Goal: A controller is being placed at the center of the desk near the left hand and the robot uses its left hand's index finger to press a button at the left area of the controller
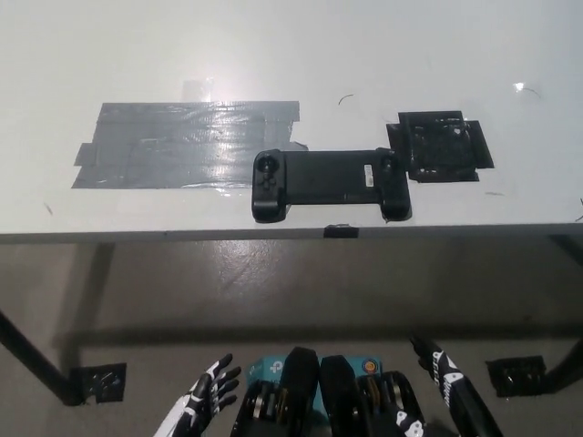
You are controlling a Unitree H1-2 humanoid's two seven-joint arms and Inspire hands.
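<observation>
Controller point(328, 183), flat matte-black bar with rounded grips, on glossy desk point(364, 55).

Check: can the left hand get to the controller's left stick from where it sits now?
Probably yes. The left hand hangs low, below the desk edge, holding nothing. The controller lies near that edge with nothing on or around its left end, so the way up and over looks free.

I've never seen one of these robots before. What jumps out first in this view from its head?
A black game controller lies near the front edge of a white desk, flanked by a shiny patch of grey tape on its left and a black taped square on its right. Far below, at the picture's bottom edge, the white left hand and black right hand hang low over the floor, nowhere near the desk.
</observation>
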